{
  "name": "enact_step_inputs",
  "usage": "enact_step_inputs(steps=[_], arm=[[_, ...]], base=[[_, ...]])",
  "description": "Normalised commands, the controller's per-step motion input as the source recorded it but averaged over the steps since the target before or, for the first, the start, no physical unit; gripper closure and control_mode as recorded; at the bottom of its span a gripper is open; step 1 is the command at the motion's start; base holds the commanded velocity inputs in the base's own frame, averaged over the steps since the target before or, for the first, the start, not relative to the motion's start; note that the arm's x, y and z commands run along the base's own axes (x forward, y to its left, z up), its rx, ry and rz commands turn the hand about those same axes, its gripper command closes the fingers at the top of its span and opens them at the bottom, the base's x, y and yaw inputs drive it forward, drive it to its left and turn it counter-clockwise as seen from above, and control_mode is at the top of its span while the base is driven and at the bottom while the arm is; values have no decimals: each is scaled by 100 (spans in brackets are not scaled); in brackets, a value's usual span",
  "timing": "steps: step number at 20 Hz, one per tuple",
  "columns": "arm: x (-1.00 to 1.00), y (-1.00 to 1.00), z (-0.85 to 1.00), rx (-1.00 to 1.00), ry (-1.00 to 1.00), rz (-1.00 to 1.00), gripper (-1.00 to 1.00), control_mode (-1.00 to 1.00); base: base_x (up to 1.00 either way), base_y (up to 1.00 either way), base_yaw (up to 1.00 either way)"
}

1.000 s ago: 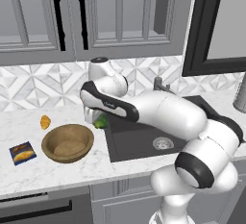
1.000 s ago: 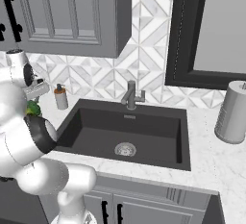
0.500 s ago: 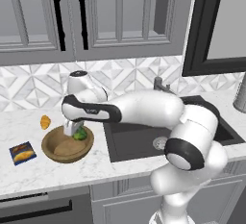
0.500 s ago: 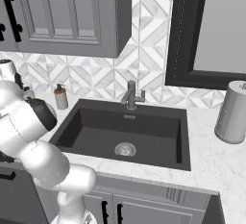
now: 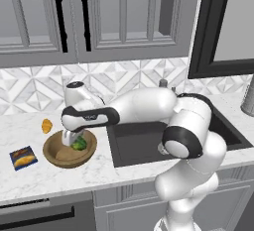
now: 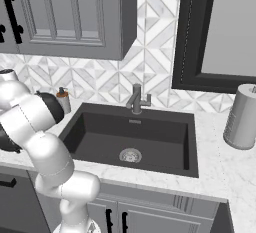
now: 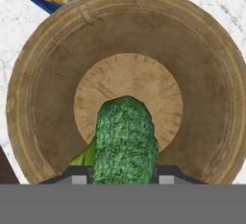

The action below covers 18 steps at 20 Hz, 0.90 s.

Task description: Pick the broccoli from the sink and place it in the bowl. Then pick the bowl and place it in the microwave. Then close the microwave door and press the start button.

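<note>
While the gripper [image 5: 74, 141] stays clamped on the broccoli [image 7: 126, 139] over the bowl [image 5: 69, 151], release looks safe. Letting go off-centre could roll it over the rim onto the worktop [image 5: 30, 180].

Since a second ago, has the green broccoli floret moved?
Yes. The green broccoli floret went left, from the dark grey sink's left edge to over the round wooden bowl, held between the tool's fingers.

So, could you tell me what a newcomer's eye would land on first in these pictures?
Probably the bright green broccoli, held between the gripper fingers right over the middle of the wooden bowl on the counter left of the sink. Next, the big white arm stretching across from the sink side to the bowl.
</note>
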Motion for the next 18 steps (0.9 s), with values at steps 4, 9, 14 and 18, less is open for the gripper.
enact_step_inputs(steps=[4,9,14,18], arm=[[0,-14,1,10,0,0,-100,-100],[-2,-46,21,9,-2,-3,-100,-100],[-12,-62,-3,3,0,-18,-100,-100],[0,-25,-32,3,0,-28,-100,-100]], base=[[0,0,0],[0,0,0],[0,0,0],[0,0,0]])
